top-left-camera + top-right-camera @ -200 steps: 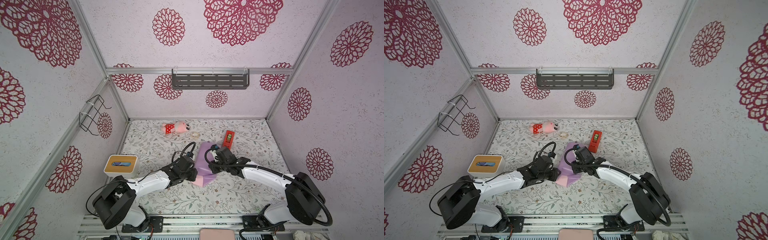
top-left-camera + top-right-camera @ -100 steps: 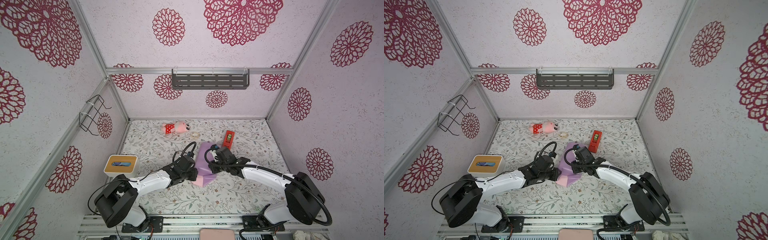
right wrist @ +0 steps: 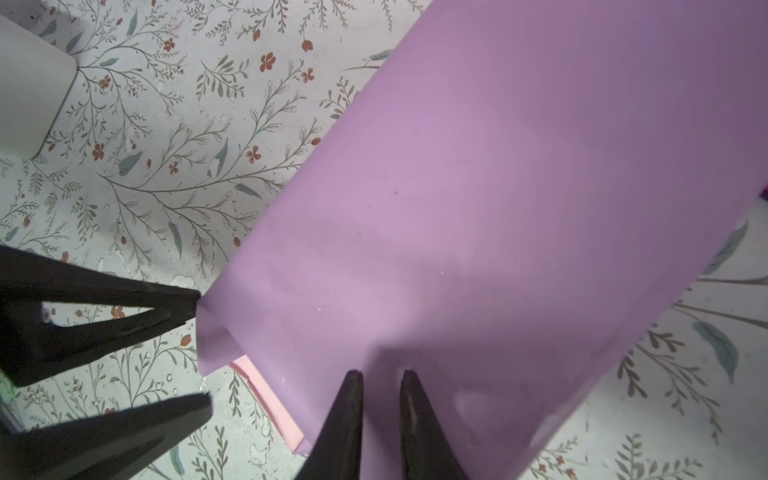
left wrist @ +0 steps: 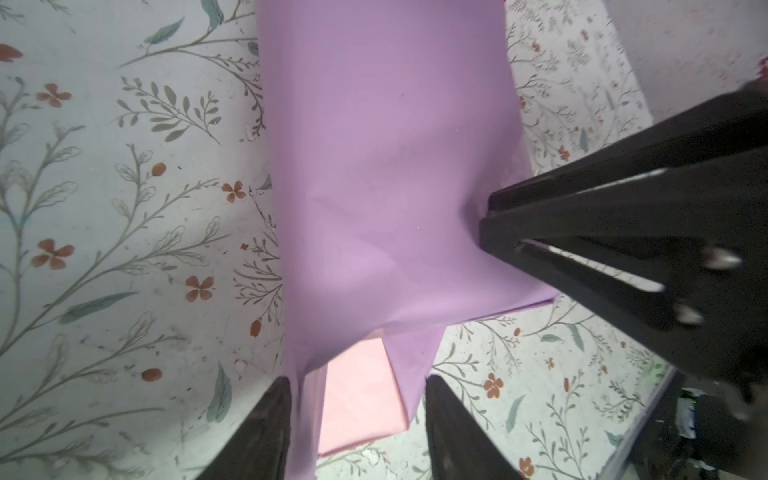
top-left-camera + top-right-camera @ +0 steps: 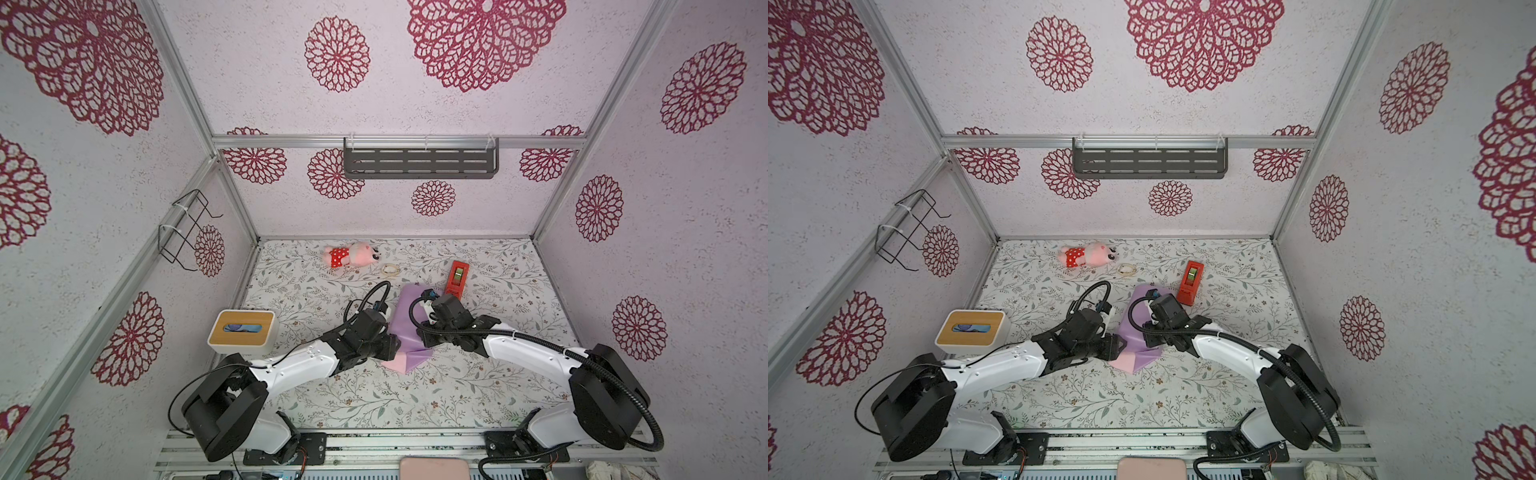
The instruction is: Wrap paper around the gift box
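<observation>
The paper (image 5: 405, 316) lies folded into a lilac bundle mid-table, also in the other top view (image 5: 1133, 320). The gift box is hidden under it. A pale pink inner flap (image 4: 357, 395) sticks out at the near end. My left gripper (image 4: 357, 386) is open, its fingers standing either side of that flap end without closing on it. It reaches the bundle from the left in both top views (image 5: 395, 347). My right gripper (image 3: 380, 378) rests on the lilac top (image 3: 498, 208), jaws nearly together with paper between them. The paper puckers at its tips (image 4: 484, 220).
A white tissue box with a wooden top (image 5: 242, 337) stands at the left. A red tape dispenser (image 5: 457, 277) lies just behind the bundle. A plush toy (image 5: 353, 255) and a small ring (image 5: 390, 270) lie at the back. A pink pad (image 5: 434, 467) sits at the front rail.
My left gripper has opened and let go of the paper's near end. Both arms and the bundle have stayed almost where they were.
</observation>
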Controlling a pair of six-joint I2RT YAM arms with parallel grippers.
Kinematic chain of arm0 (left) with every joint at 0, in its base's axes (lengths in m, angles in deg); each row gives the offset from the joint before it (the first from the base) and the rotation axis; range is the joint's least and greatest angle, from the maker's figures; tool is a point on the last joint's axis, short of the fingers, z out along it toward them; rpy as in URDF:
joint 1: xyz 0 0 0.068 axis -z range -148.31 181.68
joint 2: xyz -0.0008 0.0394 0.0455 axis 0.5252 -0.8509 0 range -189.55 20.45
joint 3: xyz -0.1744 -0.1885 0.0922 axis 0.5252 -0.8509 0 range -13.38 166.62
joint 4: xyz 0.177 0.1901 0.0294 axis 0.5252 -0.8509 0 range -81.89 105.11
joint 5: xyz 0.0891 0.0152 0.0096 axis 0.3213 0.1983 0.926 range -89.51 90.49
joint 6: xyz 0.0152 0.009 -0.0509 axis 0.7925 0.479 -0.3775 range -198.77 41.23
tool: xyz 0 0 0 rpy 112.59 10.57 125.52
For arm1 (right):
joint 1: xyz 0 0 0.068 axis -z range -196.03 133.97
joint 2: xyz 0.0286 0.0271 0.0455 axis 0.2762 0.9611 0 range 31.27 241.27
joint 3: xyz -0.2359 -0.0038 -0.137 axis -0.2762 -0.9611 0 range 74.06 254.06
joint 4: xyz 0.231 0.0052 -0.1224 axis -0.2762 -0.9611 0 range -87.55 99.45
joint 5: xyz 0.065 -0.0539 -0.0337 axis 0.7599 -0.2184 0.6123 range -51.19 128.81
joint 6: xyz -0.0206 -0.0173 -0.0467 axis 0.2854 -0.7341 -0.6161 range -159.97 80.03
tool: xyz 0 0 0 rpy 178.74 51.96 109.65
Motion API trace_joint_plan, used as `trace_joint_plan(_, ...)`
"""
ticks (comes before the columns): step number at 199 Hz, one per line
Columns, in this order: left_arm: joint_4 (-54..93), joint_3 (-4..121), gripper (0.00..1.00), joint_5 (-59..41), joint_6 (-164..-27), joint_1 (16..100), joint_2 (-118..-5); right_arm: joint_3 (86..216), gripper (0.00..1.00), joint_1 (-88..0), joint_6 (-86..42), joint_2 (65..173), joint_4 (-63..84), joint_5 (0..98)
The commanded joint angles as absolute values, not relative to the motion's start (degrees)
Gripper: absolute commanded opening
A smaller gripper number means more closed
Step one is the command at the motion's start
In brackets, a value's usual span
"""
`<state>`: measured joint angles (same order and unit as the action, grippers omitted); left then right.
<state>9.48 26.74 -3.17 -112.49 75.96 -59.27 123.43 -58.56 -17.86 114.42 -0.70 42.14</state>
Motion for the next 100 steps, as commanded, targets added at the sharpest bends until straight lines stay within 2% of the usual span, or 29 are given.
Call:
trace_joint_plan(1,9.5,23.7,0.57,-4.8,-110.5,73.3,-53.9,122.7,0.20,-58.4,-17.3,114.9,-2.1,43.0)
trace_joint_plan(12,9.7,21.9,0.50,-5.8,-111.1,70.8,-51.8,122.7,0.20,-58.4,-17.3,115.0,-2.2,42.9)
trace_joint_plan(27,9.4,20.9,0.31,-7.4,-112.7,67.3,-51.2,122.7,0.20,-58.4,-17.4,115.0,-2.2,42.9)
trace_joint_plan(36,8.9,21.5,0.26,-8.5,-113.1,66.1,-52.2,122.8,0.19,-58.4,-17.4,115.1,-2.1,42.9)
trace_joint_plan(100,9.9,27.9,0.11,-12.5,-114.6,67.5,-64.0,122.9,0.19,-58.4,-17.3,115.2,-2.4,42.9)
